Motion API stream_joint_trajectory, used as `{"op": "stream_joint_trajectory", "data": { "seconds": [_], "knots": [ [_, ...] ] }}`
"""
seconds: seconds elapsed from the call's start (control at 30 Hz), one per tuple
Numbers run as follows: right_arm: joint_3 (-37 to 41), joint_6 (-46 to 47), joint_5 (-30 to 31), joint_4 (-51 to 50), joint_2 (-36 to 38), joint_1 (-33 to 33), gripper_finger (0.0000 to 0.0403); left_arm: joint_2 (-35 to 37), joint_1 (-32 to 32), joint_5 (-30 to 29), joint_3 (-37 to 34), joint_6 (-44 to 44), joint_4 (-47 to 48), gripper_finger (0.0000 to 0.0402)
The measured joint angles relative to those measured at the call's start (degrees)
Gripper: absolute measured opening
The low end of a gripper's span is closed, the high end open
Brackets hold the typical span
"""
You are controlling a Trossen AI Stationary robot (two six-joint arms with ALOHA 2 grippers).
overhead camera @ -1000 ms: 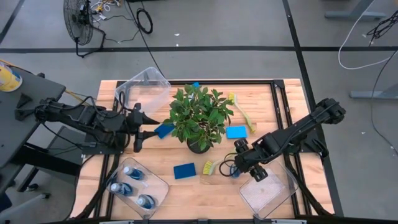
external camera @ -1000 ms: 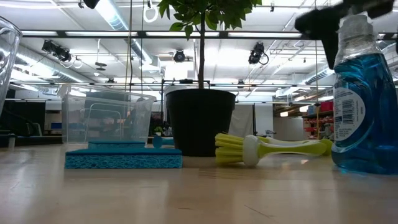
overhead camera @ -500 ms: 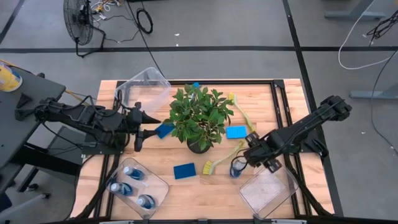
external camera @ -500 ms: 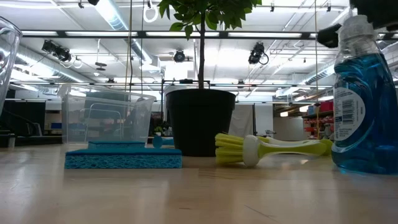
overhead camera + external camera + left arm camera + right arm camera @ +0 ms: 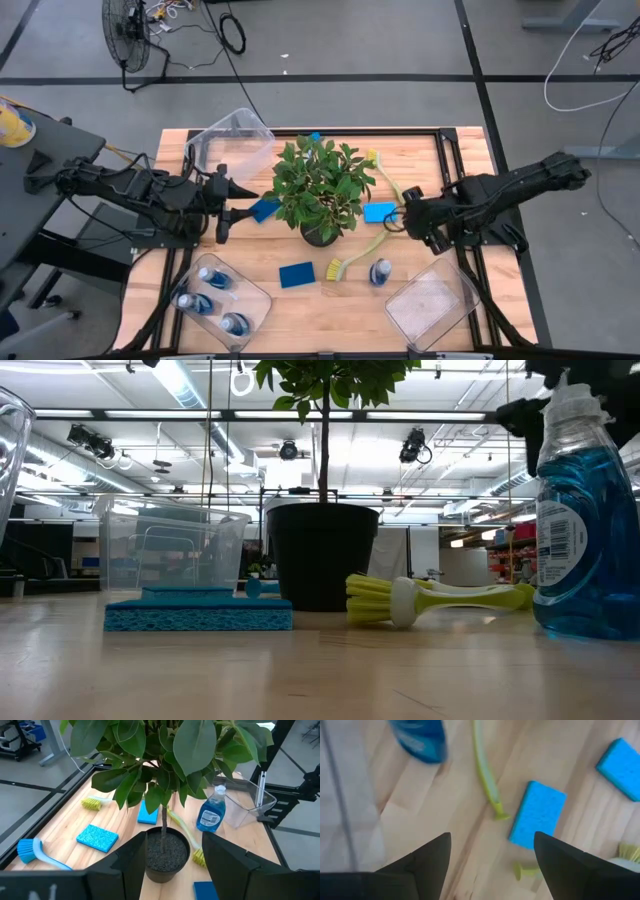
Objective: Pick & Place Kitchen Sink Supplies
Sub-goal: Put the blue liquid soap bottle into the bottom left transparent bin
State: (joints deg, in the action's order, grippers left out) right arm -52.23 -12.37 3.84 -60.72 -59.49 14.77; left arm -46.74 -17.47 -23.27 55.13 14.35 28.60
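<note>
From overhead I have the right hand above the wooden surface, just beside a blue sponge and the potted plant; its fingers stand apart and carry nothing. One blue bottle stands alone between a yellow-green brush and an empty clear bin. Three more bottles sit in the bin at the near left corner. The left hand waits on the plant's other side, fingers parted, close to another sponge.

At table height, the lone bottle stands upright at the right, the brush lies beside it, and a sponge lies flat to the left of the dark pot.

Past the left wrist, both fingers are spread and empty, the pot between them farther off, the bottle upright beyond.

Past the right wrist, the fingers are wide apart and empty above a sponge, a brush handle and the bottle.
</note>
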Motion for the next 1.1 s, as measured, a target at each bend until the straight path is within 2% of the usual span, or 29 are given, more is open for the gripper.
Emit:
{"op": "stream_joint_trajectory", "data": {
  "seconds": [0.23, 0.5, 0.67, 0.97, 1.1],
  "knots": [
    [9.86, -2.12, -7.77, 14.32, 3.47, -3.98, 0.0286, 0.00, 0.02, 0.07, 0.00, 0.35, -0.12, 0.0194],
    [20.15, -1.70, -16.30, 32.65, 3.22, -4.47, 0.0286, 0.00, 0.00, 0.39, 0.00, 0.46, -2.02, 0.0194],
    [25.05, -4.55, -15.75, 42.95, 3.22, -4.47, 0.0286, 0.00, 0.00, 0.42, 0.00, 0.14, -1.88, 0.0194],
    [29.84, -10.61, -15.50, 51.99, 3.19, -4.47, 0.0286, 0.00, 0.00, 1.05, 0.00, 0.12, -2.01, 0.0194],
    [30.98, -10.57, -19.18, 56.35, 3.19, -4.47, 0.0286, 0.00, 0.00, 1.05, 0.00, 0.41, -2.02, 0.0194]
  ]
}}
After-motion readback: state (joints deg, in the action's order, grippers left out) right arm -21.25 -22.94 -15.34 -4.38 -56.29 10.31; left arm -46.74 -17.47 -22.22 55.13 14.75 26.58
